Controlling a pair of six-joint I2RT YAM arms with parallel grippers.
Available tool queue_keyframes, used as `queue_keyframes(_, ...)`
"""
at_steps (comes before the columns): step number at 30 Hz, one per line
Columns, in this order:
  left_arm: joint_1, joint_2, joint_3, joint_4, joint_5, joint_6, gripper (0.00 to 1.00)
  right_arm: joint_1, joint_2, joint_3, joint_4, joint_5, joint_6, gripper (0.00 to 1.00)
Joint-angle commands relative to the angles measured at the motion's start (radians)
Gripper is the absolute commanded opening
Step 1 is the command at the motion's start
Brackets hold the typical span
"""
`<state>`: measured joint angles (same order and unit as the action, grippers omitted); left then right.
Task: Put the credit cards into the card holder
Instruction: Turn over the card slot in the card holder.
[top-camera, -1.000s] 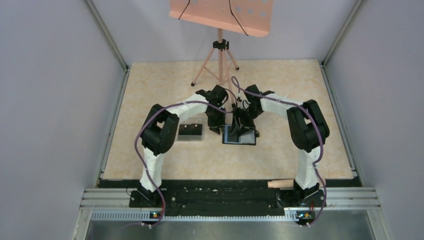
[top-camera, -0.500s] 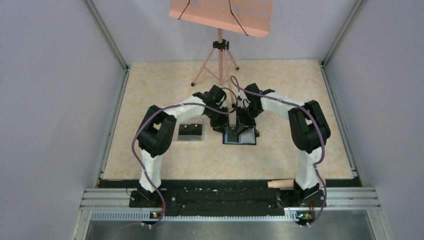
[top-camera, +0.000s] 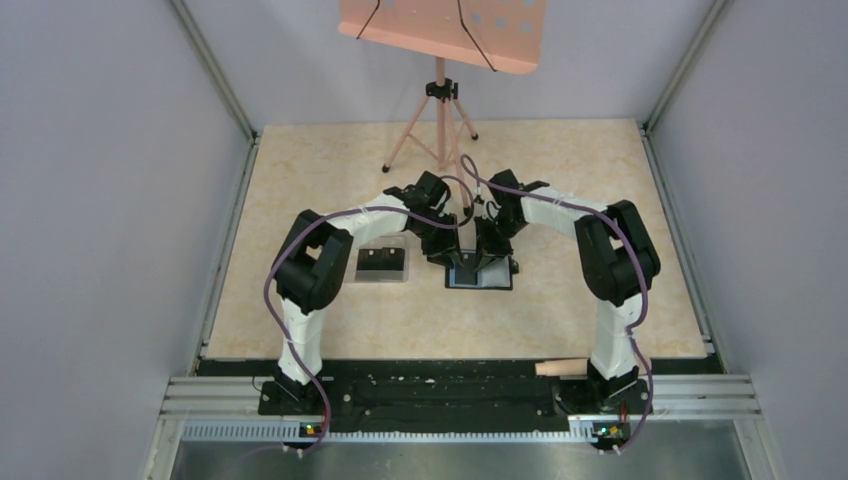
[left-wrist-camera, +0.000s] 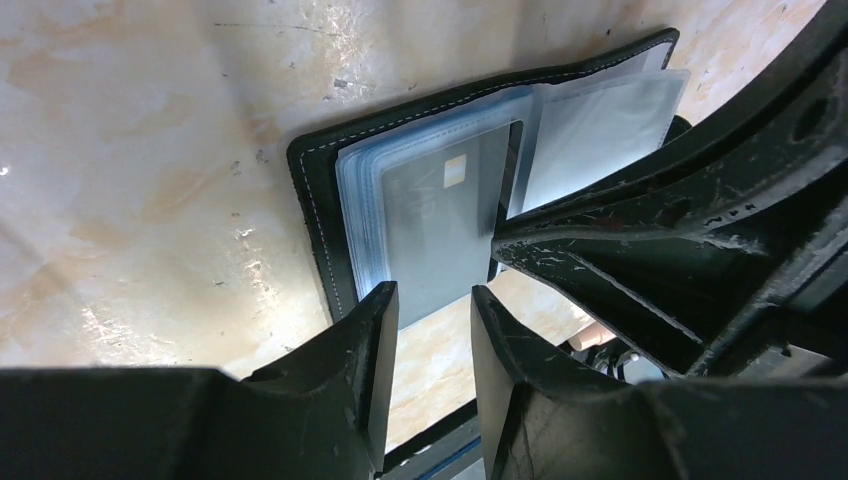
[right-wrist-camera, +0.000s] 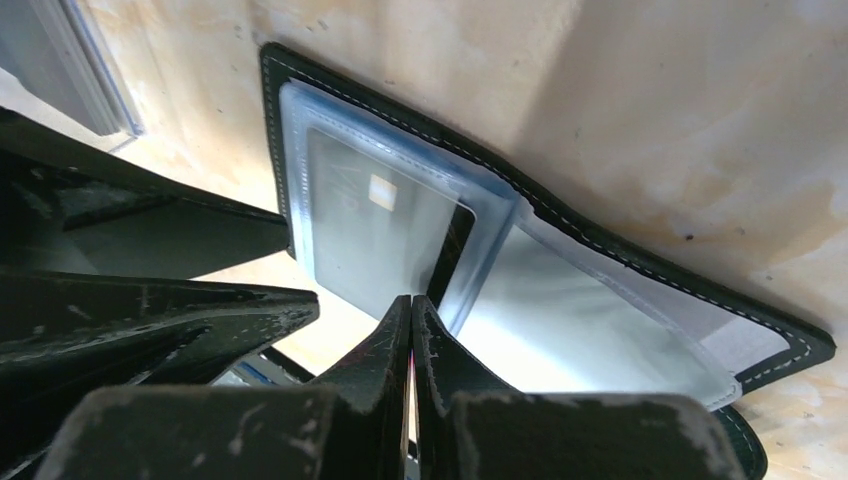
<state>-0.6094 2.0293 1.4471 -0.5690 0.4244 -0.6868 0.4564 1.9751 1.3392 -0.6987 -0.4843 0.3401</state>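
Observation:
The card holder (top-camera: 497, 281) lies open on the table between both arms, its clear sleeves (right-wrist-camera: 600, 330) facing up. One dark credit card (left-wrist-camera: 450, 230) with a small light chip sits inside the top sleeve of the left half; the right wrist view shows that card (right-wrist-camera: 370, 215) too. My left gripper (left-wrist-camera: 433, 292) hangs open just over the card's near edge, with nothing between its fingers. My right gripper (right-wrist-camera: 411, 300) is shut and empty, its tips at the wallet's middle fold beside the card's corner. From above, both the left gripper (top-camera: 447, 255) and the right gripper (top-camera: 487, 258) crowd over the wallet.
A clear plastic box (top-camera: 382, 262) with dark cards inside stands left of the wallet. A pink tripod stand (top-camera: 440, 120) rises at the back. A tan cylinder (top-camera: 560, 367) lies by the right arm's base. Grey walls enclose the table.
My right gripper has closed from open to fully shut over the wallet. The left arm has shifted and turned slightly over the wallet.

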Motion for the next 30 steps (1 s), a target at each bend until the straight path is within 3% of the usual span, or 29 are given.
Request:
queue_keyframes(1, 0.002, 0.002, -0.003, 0.024, 0.001, -0.009, 0.38, 0.014, 0.018, -0.017, 0.007, 0.024, -0.014, 0.00)
queue_keyframes(15, 0.000, 0.038, 0.005, 0.006, -0.002, 0.005, 0.39, 0.013, 0.020, -0.020, -0.013, 0.061, -0.024, 0.00)
queue_keyframes(23, -0.004, 0.024, 0.004, 0.055, 0.051, 0.010, 0.28, 0.013, 0.027, -0.023, -0.015, 0.055, -0.027, 0.00)
queue_keyframes(30, -0.014, 0.025, 0.018, 0.073, 0.086, 0.019, 0.30, 0.013, 0.029, -0.016, -0.013, 0.048, -0.023, 0.00)
